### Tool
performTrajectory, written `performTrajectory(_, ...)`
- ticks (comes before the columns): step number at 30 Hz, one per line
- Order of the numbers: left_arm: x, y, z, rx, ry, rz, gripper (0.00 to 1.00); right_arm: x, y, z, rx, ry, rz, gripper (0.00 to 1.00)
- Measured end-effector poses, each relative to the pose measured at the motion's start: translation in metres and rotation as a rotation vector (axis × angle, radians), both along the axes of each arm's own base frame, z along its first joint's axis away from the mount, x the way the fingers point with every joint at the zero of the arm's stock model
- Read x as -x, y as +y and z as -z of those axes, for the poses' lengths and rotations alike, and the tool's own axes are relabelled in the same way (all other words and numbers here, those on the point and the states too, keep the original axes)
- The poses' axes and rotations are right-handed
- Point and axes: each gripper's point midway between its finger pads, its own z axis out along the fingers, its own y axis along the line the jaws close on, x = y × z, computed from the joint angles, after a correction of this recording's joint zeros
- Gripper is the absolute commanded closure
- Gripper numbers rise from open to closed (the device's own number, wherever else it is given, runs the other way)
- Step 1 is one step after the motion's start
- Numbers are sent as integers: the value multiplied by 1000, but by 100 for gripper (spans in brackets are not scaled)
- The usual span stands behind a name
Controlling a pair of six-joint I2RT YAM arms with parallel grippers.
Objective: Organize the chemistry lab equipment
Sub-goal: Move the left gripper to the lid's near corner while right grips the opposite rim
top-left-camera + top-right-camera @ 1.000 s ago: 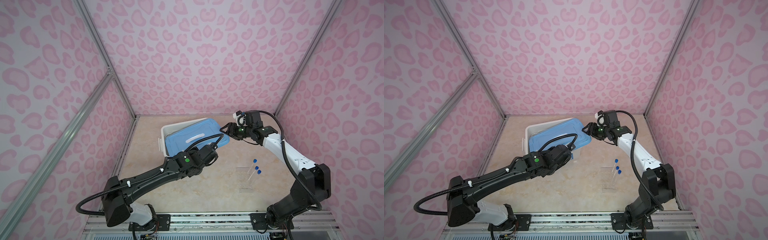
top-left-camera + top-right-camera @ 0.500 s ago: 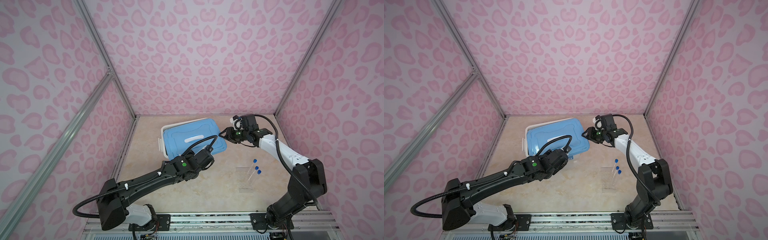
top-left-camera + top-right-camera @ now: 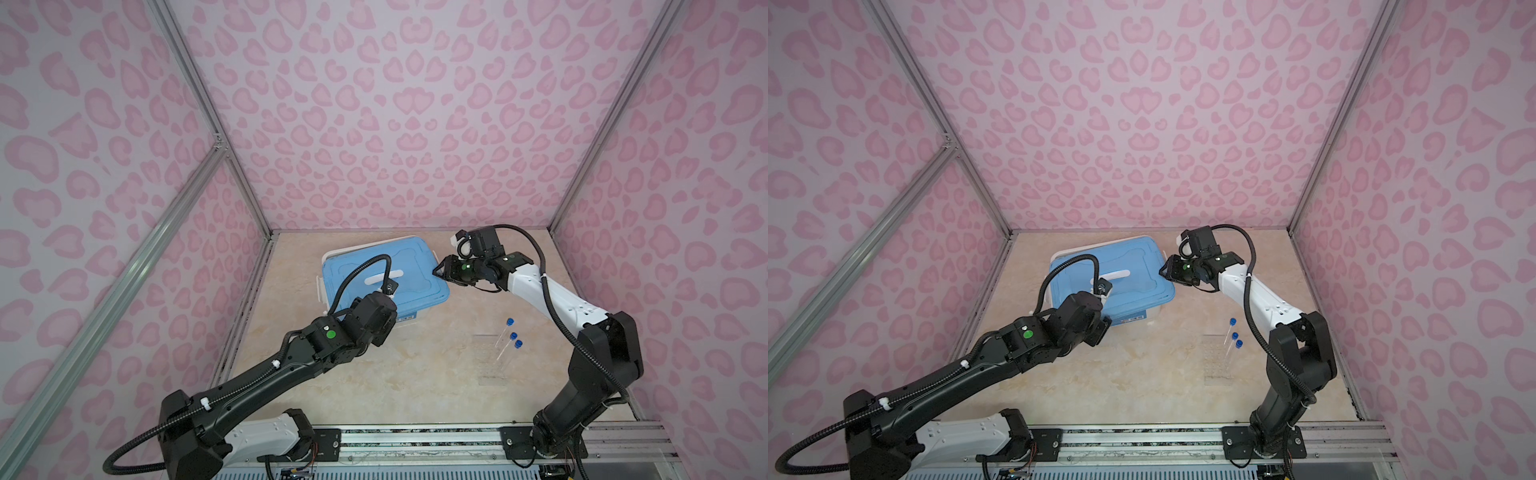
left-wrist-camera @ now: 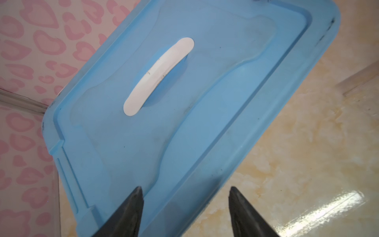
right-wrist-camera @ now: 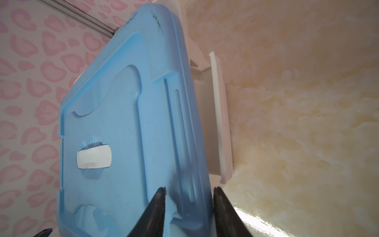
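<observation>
what just changed: a second ago the blue lid (image 3: 415,274) was cocked up at an angle over the white box (image 5: 202,127). Now it lies flat across the top.
what that means: we'd guess the box is getting closed up, so the tidying looks nearly done. We can't tell if the lid has actually snapped down.
left claw: the left gripper (image 4: 185,188) has opened further than a moment ago. Its tips are spread wide either side of the lid's near edge. It's holding nothing, and we see no clear contact.
right claw: the right gripper (image 5: 189,189) sits at the middle of the lid's right short edge and has narrowed in. One tip is over the lid, the other just outside its rim. We can't tell whether it's really pinching or only straddling.
lab gear: the three blue-capped tubes (image 3: 514,335) sit in the clear rack (image 3: 490,370) on the near right of the table (image 3: 415,374), well apart from the box and both claws.
anything else: no other kit shows on the table, and the lid hides the inside of the box.
</observation>
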Motion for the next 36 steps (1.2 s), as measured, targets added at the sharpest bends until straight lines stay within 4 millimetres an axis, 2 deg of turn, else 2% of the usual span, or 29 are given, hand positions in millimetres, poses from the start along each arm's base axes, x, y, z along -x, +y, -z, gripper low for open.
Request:
performTrajectory(4,-11,34,-24,206,-4,-168,24,0,-1,1,25,-6,5,61)
performTrajectory(7,-20,62,-34,367,-7,-294,25,1,-3,5,29,3,7,61)
performTrajectory(9,-27,77,-30,440,11,-363,26,0,-3,4,24,0,4,61)
performTrajectory(14,-39,101,-2,571,94,-480,25,0,-2,3,21,-4,-1,63)
performTrajectory(18,-52,105,14,629,146,-506,30,2,-1,3,16,-5,-10,66)
performTrajectory(22,-63,104,20,643,161,-505,30,2,-1,1,18,-11,-17,67)
performTrajectory(26,-74,110,22,646,154,-522,40,5,-1,-4,15,-20,-20,68)
performTrajectory(31,-78,114,30,640,171,-544,41,7,2,-10,-2,-34,-31,69)
performTrajectory(36,-77,116,29,638,167,-549,40,5,5,-8,-13,-28,-25,70)
